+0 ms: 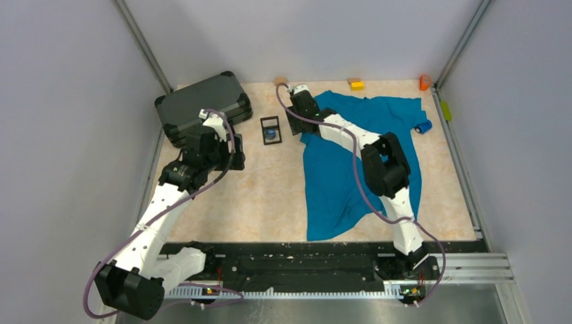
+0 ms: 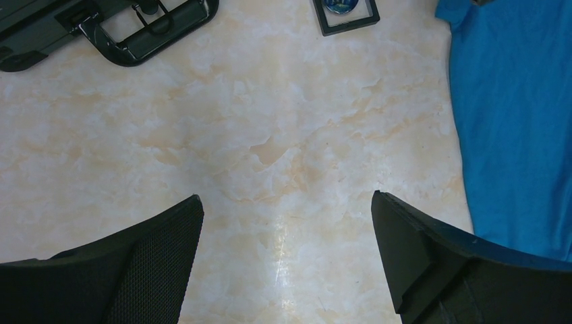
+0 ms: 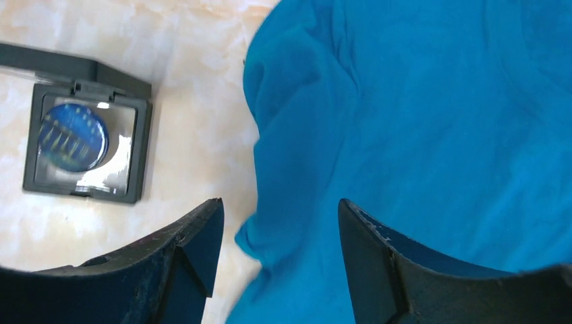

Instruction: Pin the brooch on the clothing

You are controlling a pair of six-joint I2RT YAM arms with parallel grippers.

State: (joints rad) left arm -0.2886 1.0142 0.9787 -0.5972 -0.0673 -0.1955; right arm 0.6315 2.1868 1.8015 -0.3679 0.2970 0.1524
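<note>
The brooch point(image 3: 71, 137), a small round dark blue disc, lies inside a black rectangular frame point(image 3: 88, 145) on the table, left of the clothing; it also shows in the overhead view point(image 1: 271, 133) and the left wrist view point(image 2: 340, 5). The clothing point(image 1: 351, 162) is a teal T-shirt spread flat at the right. My right gripper point(image 3: 280, 216) is open over the shirt's left edge point(image 3: 418, 121), with a fold of fabric below its jaws, not pinched. My left gripper point(image 2: 287, 223) is open over bare table, with nothing between its fingers.
A dark grey hard case point(image 1: 202, 104) lies at the back left, its handle point(image 2: 155, 34) toward the left gripper. A blue toy car point(image 1: 423, 126) sits by the shirt's right sleeve. Small yellow point(image 1: 356, 84) and orange point(image 1: 424, 82) blocks line the back wall.
</note>
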